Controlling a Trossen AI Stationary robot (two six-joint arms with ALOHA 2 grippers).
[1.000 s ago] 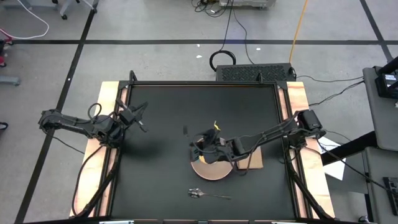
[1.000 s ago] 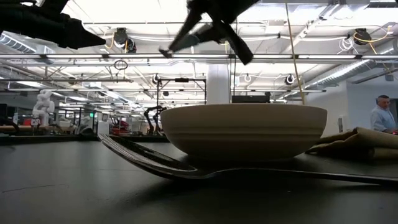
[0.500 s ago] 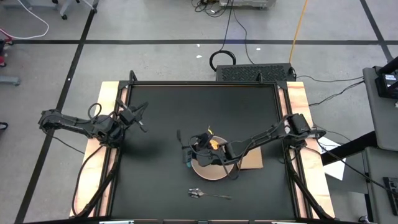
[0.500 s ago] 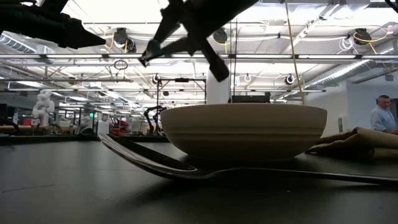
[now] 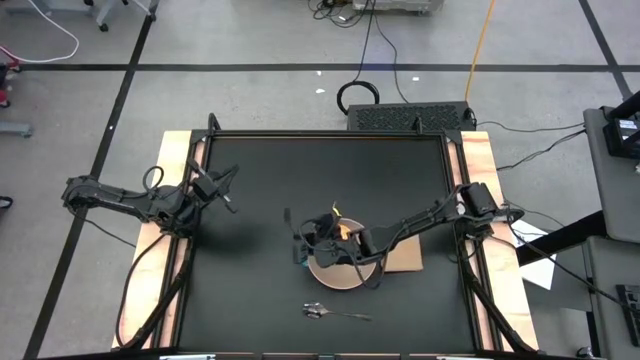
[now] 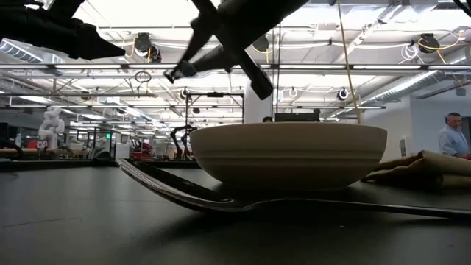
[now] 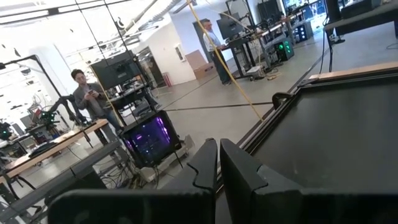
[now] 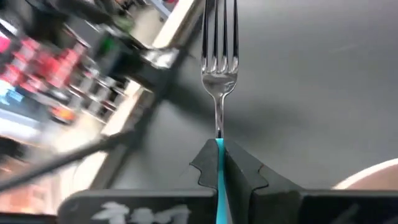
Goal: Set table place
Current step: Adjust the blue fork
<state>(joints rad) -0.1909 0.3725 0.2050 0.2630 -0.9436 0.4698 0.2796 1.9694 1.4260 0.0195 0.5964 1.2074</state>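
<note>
Since a second ago, right gripper (image 8: 219, 163) swung from over the plate (image 5: 340, 270) toward its left rim. Fingers clamp the blue-handled fork (image 8: 219, 74), tines pointing ahead over bare table (image 5: 260, 180). Step: placing fork. Next: lower it flat beside the plate. Left gripper (image 7: 217, 163) waits nearly shut, empty.

Two people (image 7: 87, 102) – monitor (image 7: 115, 70), coiled cable (image 5: 358, 95)

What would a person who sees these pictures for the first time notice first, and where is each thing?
The right gripper, shut on the blue-handled fork, holds it in the air beside the pink plate near the table's front middle. A yellow dish sits on that plate, and a silver spoon lies in front of it. The left gripper waits at the table's left edge.
</note>
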